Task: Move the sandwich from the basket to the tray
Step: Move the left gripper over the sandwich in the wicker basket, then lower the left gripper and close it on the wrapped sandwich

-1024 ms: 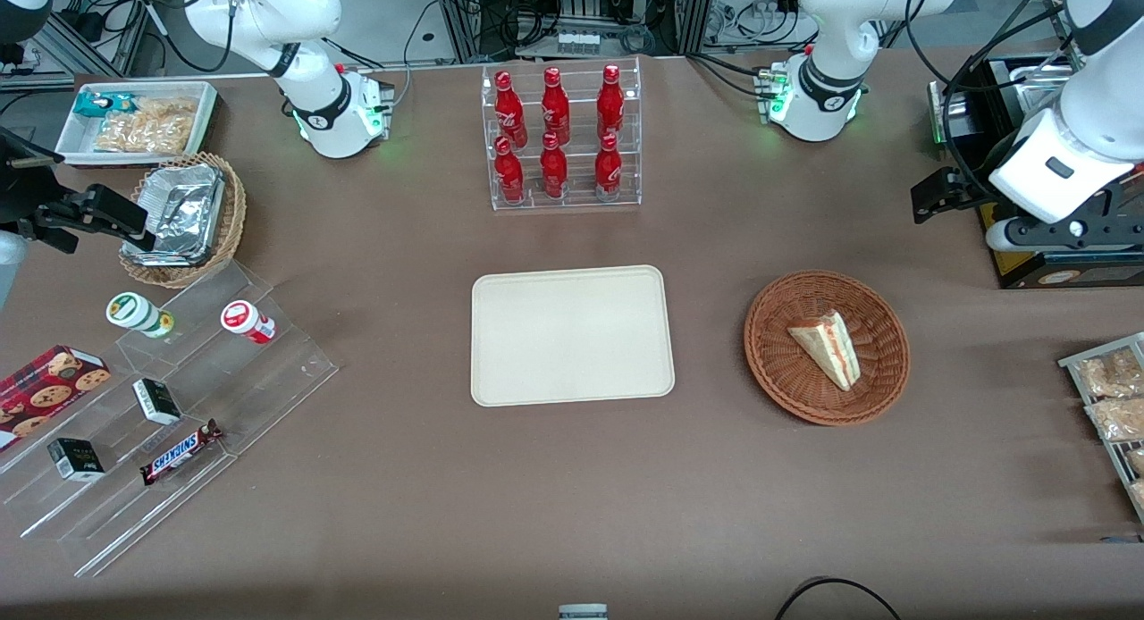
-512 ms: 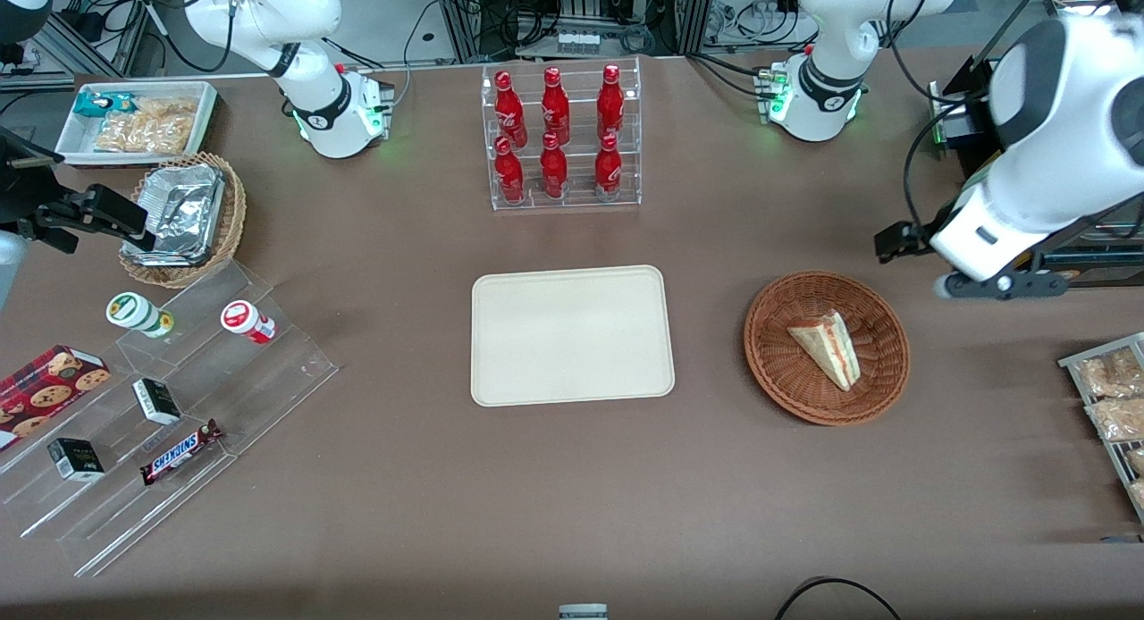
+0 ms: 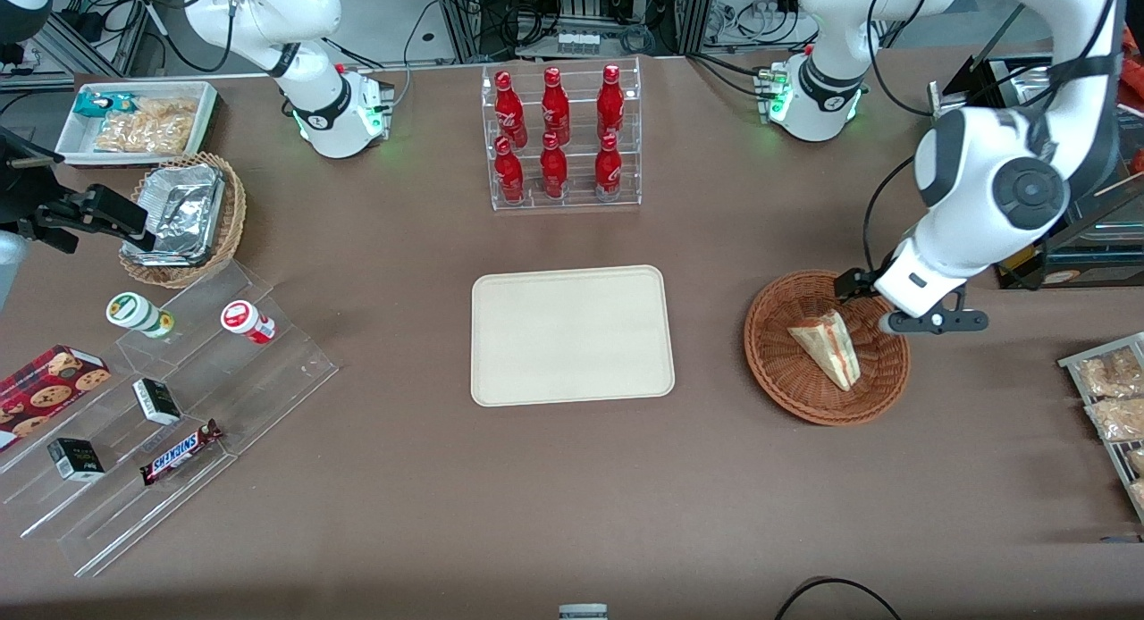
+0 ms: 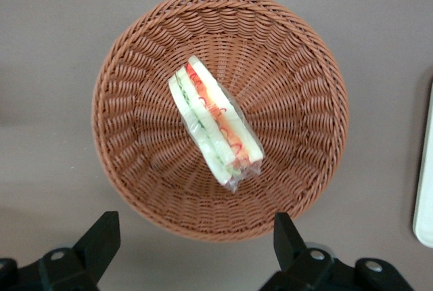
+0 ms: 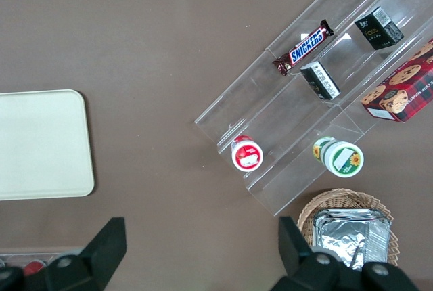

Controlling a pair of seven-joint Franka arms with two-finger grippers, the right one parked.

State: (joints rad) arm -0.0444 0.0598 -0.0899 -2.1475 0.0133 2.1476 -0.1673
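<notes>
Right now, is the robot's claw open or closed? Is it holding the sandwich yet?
Gripper: open, holding nothing, hovering above the basket; the sandwich lies in it, untouched.

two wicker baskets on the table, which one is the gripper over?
The reddish-brown basket holding the sandwich; the open gripper hovers above it. The tan basket holds foil containers, toward the parked arm's end.

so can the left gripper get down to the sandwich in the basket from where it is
Probably yes. The gripper hangs open above the basket edge, and the sandwich lies uncovered in the middle with nothing lying over it.
</notes>
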